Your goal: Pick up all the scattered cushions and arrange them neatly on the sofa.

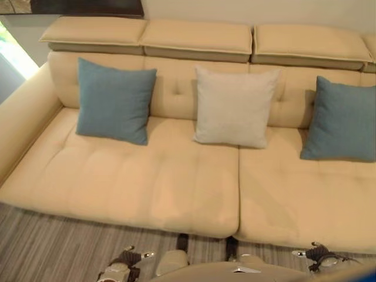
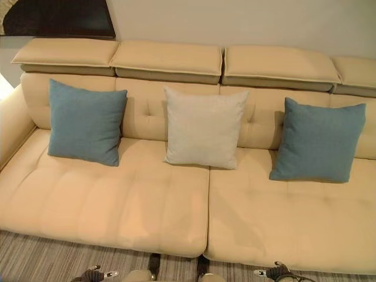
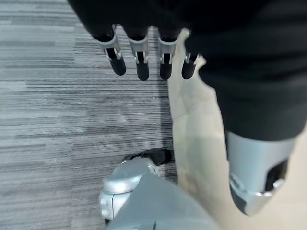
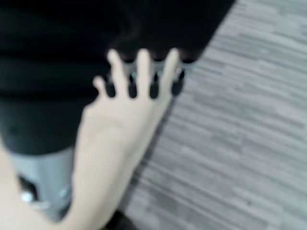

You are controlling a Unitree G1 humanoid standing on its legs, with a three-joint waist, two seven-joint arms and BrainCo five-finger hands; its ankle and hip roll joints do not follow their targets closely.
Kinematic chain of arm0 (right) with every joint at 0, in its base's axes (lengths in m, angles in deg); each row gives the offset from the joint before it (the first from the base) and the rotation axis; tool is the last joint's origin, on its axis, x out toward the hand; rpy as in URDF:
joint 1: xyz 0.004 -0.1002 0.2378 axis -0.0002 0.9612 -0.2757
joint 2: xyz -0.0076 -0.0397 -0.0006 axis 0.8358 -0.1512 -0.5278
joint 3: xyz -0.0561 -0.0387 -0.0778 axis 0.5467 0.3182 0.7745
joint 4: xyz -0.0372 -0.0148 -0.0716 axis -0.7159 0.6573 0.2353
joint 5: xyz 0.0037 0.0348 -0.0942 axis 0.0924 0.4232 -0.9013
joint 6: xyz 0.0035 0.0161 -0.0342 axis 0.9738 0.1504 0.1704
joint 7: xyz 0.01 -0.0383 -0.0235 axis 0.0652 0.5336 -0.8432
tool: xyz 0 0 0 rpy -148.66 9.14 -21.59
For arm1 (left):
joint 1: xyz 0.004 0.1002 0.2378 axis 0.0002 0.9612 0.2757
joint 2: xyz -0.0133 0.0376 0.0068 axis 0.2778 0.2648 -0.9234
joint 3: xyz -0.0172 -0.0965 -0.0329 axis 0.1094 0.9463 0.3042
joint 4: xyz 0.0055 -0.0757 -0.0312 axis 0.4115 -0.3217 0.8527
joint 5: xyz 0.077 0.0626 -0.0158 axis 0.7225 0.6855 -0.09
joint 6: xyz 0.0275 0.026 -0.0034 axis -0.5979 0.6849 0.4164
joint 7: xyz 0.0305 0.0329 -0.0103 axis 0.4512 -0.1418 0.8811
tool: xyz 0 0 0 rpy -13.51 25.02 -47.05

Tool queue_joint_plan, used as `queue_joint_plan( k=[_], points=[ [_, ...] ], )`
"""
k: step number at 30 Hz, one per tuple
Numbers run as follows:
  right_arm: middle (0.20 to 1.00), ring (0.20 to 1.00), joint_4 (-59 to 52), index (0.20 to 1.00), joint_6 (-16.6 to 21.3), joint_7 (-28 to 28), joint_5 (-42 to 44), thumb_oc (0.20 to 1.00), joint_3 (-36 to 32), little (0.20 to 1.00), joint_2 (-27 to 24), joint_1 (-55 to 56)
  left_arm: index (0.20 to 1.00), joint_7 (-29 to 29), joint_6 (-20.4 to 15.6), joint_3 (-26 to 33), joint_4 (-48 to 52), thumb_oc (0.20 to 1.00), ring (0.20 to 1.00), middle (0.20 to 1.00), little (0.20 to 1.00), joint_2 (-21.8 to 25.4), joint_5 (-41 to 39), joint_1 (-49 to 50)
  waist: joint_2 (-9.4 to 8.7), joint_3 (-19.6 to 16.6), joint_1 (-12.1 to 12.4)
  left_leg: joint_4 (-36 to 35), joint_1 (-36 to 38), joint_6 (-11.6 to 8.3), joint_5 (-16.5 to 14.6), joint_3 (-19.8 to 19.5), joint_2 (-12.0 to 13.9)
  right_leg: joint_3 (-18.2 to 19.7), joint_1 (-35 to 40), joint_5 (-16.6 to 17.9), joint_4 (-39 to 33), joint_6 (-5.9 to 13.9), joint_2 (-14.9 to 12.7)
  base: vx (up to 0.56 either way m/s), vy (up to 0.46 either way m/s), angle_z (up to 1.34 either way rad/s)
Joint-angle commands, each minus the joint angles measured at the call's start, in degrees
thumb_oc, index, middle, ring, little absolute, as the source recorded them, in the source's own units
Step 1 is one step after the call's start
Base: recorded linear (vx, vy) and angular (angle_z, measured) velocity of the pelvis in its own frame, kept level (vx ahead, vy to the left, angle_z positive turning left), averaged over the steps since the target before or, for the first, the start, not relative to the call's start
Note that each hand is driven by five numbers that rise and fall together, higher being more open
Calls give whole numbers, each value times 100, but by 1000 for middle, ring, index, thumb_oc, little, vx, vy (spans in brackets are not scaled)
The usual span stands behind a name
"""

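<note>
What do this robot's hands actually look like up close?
Each robot hand wears a dark ribbed cover over its back and wrist. On the left robot hand, slim silver fingers with rounded black tips sit in a row, and a chunky silver thumb stands apart from them. The right robot hand shows the same dark cover and dark-tipped fingers.

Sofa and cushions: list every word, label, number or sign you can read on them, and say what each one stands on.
None. No readable text stands on anything here.
The cream sofa is plain.
The left blue cushion, the grey cushion and the right blue cushion are plain fabric with no tag showing.
The left hand and right hand carry no print.
</note>
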Motion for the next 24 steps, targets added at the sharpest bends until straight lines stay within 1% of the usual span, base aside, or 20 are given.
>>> queue_joint_plan(
  k=[1,2,4,5,6,7,8,11,13,14,15,16,17,18,19,20,21,23,24],
  points=[
    [1000,1000,81,1000,-62,-48,-86,1000,49,1000,-60,-71,1000,77,-86,-58,19,1000,1000,1000,1000,-28,144,179,42,-180,-74,-459,981,210,-675,-173,22,338,21,-591,374,756,230,-119,159,-7],
    [1000,1000,78,1000,-77,-36,-103,1000,56,1000,-40,-67,1000,84,-86,-101,49,1000,1000,1000,1000,-61,148,163,87,-213,-119,-672,1099,248,-763,-186,11,332,-70,-561,414,773,228,-141,173,-4],
    [1000,1000,97,1000,-105,-56,-134,1000,57,1000,8,-86,1000,98,-59,-180,62,1000,1000,1000,1000,-99,196,104,102,-249,-192,-957,1171,331,-803,-154,-61,340,-253,-420,481,821,141,-187,206,17],
    [1000,1000,66,1000,-139,-61,-161,1000,83,1000,70,-103,1000,130,-74,-244,95,1000,1000,1000,1000,-94,242,42,107,-201,-219,-1194,1238,418,-772,-133,-136,370,-407,-283,528,901,59,-249,263,12],
    [1000,1000,54,1000,-145,-87,-182,1000,104,1000,105,-119,1000,174,-86,-274,114,1000,1000,1000,1000,-86,278,-1,91,-168,-225,-1317,1247,449,-714,-116,-191,366,-477,-196,521,968,-6,-271,265,-11],
    [1000,1000,52,1000,-161,-93,-211,1000,126,1000,144,-134,1000,198,-74,-286,126,1000,1000,1000,1000,-74,304,-36,71,-136,-215,-1397,1247,482,-678,-91,-236,363,-527,-146,520,1012,-52,-144,127,-25],
    [1000,1000,52,1000,-161,-93,-211,1000,126,1000,145,-135,1000,198,-74,-285,126,1000,1000,1000,1000,-73,304,-37,68,-135,-212,-1403,1250,484,-673,-87,-238,367,-530,-145,521,1014,-54,-143,109,-21],
    [1000,1000,24,1000,-226,-108,-305,1000,208,1000,260,-183,1000,310,-87,-261,135,1000,1000,1000,1000,-6,312,-94,55,39,-161,-1456,1202,564,-579,-34,-260,278,-699,-99,669,1112,-191,-217,108,-20],
    [1000,1000,40,1000,-227,-114,-275,1000,230,1000,298,-199,1000,361,-65,-289,135,1000,1000,1000,1000,55,346,-122,47,107,-123,-1420,1079,634,-493,3,-278,318,-686,-278,941,1056,-152,-275,99,-19],
    [1000,1000,101,1000,-219,-116,-273,1000,268,1000,339,-165,1000,395,-53,-264,104,1000,1000,1000,1000,90,351,-97,78,99,-36,-1445,993,705,-411,59,-272,329,-566,-530,1384,974,-77,-298,100,-51],
    [1000,1000,151,1000,-197,-132,-262,1000,270,1000,357,-146,1000,427,-40,-216,67,1000,1000,1000,1000,98,316,-72,127,22,27,-1520,947,733,-340,98,-209,325,-431,-765,1739,909,-16,-243,56,-51],
    [1000,1000,165,1000,-171,-144,-223,1000,250,1000,372,-115,1000,430,-43,-221,64,1000,1000,1000,1000,96,304,-67,112,-19,59,-1509,924,727,-326,100,-203,406,-237,-911,1791,905,56,-127,-16,-49],
    [1000,1000,188,1000,-163,-150,-199,1000,237,1000,390,-96,1000,427,-51,-234,57,1000,1000,1000,1000,89,303,-54,76,-105,96,-1502,843,711,-292,123,-224,464,-61,-950,1670,916,105,-54,-59,-11],
    [1000,1000,198,1000,-181,-161,-206,1000,243,1000,409,-86,1000,426,-62,-232,68,1000,1000,1000,1000,69,262,-7,43,-115,159,-1510,855,690,-297,172,-219,412,-2,-917,1570,907,84,-32,-45,-3],
    [1000,1000,197,1000,-181,-161,-206,1000,243,1000,410,-84,1000,426,-62,-233,69,1000,1000,1000,1000,69,262,-6,43,-114,163,-1514,859,690,-296,176,-218,416,1,-913,1565,907,86,8,-49,-9],
    [1000,1000,181,1000,-182,-114,-273,1000,293,1000,377,-70,1000,303,63,-95,-89,1000,1000,1000,1000,256,184,-154,18,-212,156,-1545,847,656,-270,243,-199,389,134,-926,1322,945,81,51,-40,-25],
    [1000,1000,198,1000,-173,-132,-293,1000,338,1000,357,-68,1000,330,27,17,-171,1000,1000,1000,1000,394,157,-221,7,-305,134,-1611,884,631,-263,304,-178,388,231,-910,1077,951,95,75,-67,-27],
    [1000,1000,225,1000,-208,-112,-356,1000,405,1000,271,-114,1000,308,38,123,-201,1000,1000,1000,1000,495,89,-254,12,-489,84,-1764,987,587,-215,434,-87,488,386,-822,597,948,179,73,-81,-22],
    [1000,1000,230,1000,-216,-111,-377,1000,419,1000,258,-122,1000,316,44,140,-215,1000,1000,1000,1000,498,75,-257,17,-516,74,-1820,1013,572,-184,462,-67,498,420,-800,498,948,193,41,-72,-36]
  ],
)
